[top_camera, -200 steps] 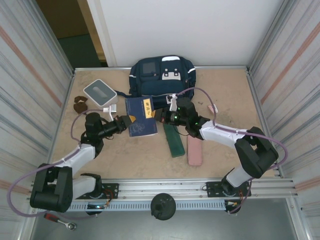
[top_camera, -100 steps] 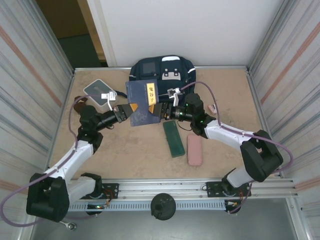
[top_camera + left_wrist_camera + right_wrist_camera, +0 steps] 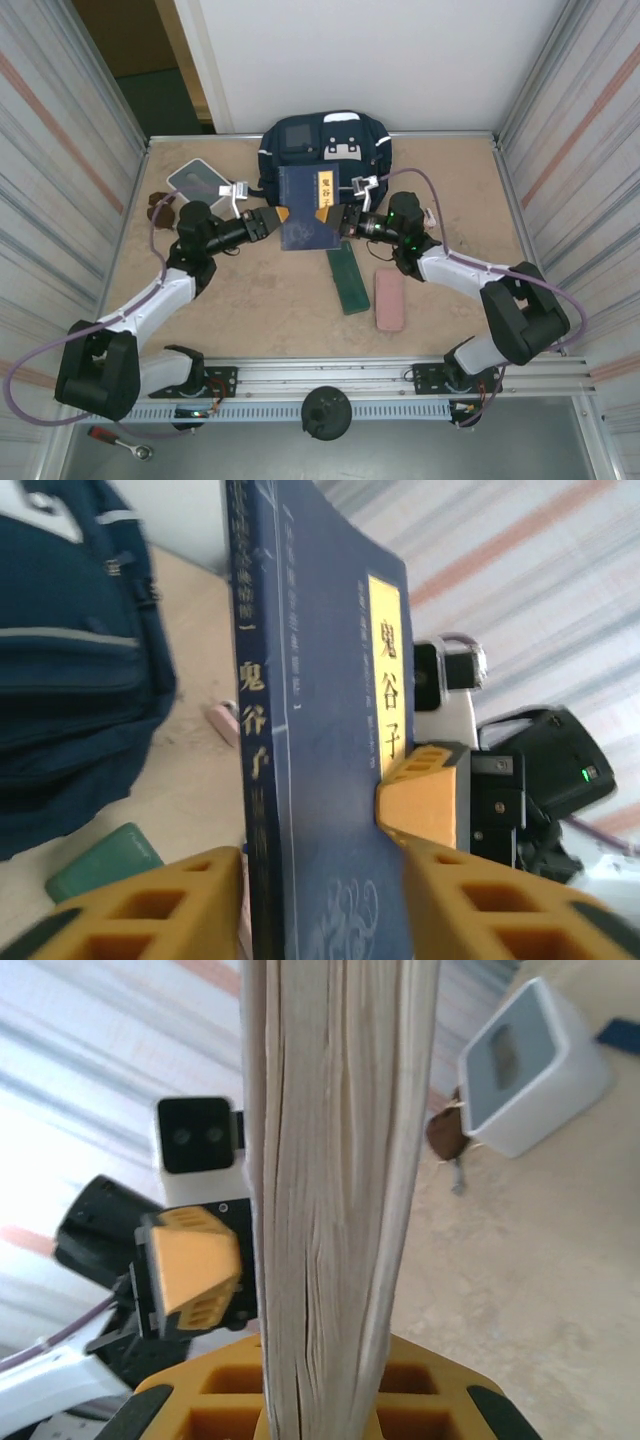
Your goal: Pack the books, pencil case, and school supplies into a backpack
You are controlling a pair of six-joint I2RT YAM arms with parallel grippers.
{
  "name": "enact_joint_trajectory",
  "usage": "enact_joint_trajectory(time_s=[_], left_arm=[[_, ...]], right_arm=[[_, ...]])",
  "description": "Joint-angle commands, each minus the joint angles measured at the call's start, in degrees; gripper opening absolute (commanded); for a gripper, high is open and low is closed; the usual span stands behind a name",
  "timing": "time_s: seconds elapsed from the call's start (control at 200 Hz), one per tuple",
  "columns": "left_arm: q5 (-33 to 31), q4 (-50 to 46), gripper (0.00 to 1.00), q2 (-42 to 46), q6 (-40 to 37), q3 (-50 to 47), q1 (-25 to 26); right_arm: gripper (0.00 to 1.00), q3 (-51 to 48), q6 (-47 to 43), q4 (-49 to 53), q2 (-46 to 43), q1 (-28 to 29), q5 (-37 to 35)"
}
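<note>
A white-and-grey square box (image 3: 196,178) sits at the upper left of the tan surface (image 3: 260,300); the right wrist view catches it in the upper right corner (image 3: 530,1065), grey panel up. Just below it lie dark brown lumps (image 3: 157,207) (image 3: 445,1132), too small to identify, seen again beside the box. Striped cloth curtains flank the scene at left (image 3: 60,150) and right (image 3: 590,120), with a plain white panel (image 3: 380,60) across the back and a dark doorway (image 3: 140,70) in the upper left. Along the bottom runs an aluminium rail (image 3: 330,372) above a black round knob (image 3: 326,411); a red-handled wrench (image 3: 120,440) lies at lower left.
</note>
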State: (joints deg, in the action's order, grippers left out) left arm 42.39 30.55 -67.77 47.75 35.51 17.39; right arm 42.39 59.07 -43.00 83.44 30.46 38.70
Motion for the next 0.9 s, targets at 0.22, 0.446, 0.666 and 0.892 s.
enact_joint_trajectory(time_s=[0.22,0.446,0.666,0.892], left_arm=[[-20.05,-35.46,0.68,-8.16,-25.68,16.18,3.51],[-30.34,-43.57,0.71,-19.8,-36.63,28.46,6.09],[-34.95,-48.32,0.72,-29.71,-46.72,40.14,7.57],[-41.46,-49.53,0.73,-37.44,-65.88,48.2,12.99]], right_arm=[[0.0,3.13,-14.18,37.95,-16.53,-15.65,-8.46],[0.0,2.4,-19.67,45.9,-21.73,-23.83,-8.63],[0.0,1.64,-24.52,50.86,-22.45,-24.18,-8.13],[0.0,1.22,-26.55,52.84,-24.36,-24.74,-10.92]])
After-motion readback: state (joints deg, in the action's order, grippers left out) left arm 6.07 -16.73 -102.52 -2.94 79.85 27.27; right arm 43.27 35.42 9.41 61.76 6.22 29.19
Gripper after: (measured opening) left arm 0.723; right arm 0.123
